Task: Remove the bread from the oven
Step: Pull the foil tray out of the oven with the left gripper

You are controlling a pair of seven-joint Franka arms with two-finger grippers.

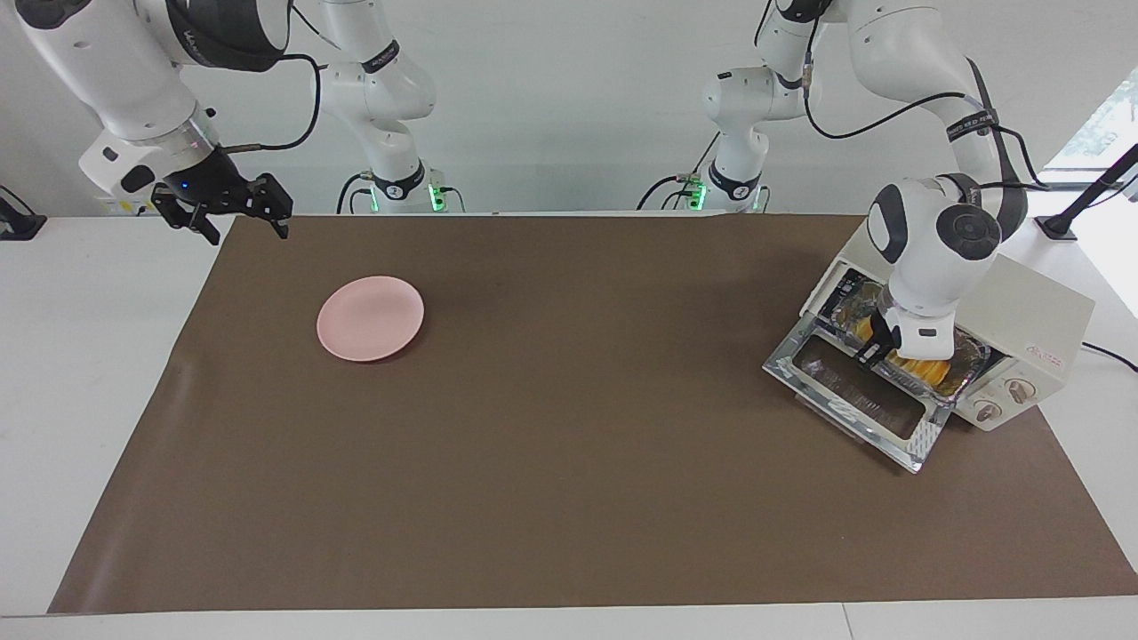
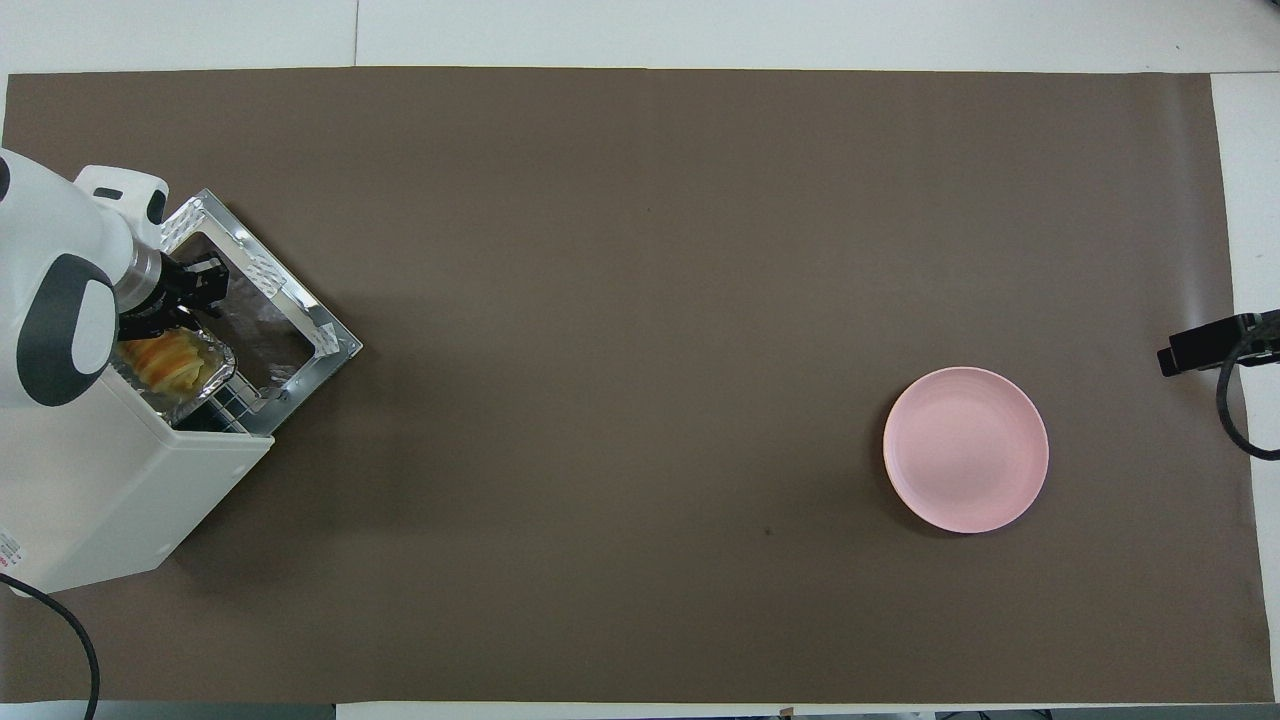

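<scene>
Bread (image 2: 168,362), a golden ridged loaf, lay in a silver foil tray (image 2: 205,378) at the mouth of the oven (image 2: 120,480), at the lower left of the overhead frame and the right of the facing frame. Only part of the loaf showed; the rest was covered by the left arm's wrist. The left gripper (image 1: 867,356) was down at the tray's front rim, at the end of the loaf nearest the dropped door, with its black fingers (image 2: 205,283) showing just above the loaf in the overhead frame. Whether those jaws were apart or pinched on the tray rim or the bread I could not tell; the fingertips were lost against the dark door glass and the foil.

The oven's glass door (image 1: 858,400) hung open, flat toward the middle of the brown mat (image 1: 569,409), and two round knobs (image 1: 1003,400) faced the lower right of the facing frame.

A pink plate (image 1: 370,318) sat well apart from the oven, left of centre in the facing frame. The right gripper (image 1: 240,218) waited in the air over the mat's corner at the upper left of that frame, its jaws spread wide and holding nothing.
</scene>
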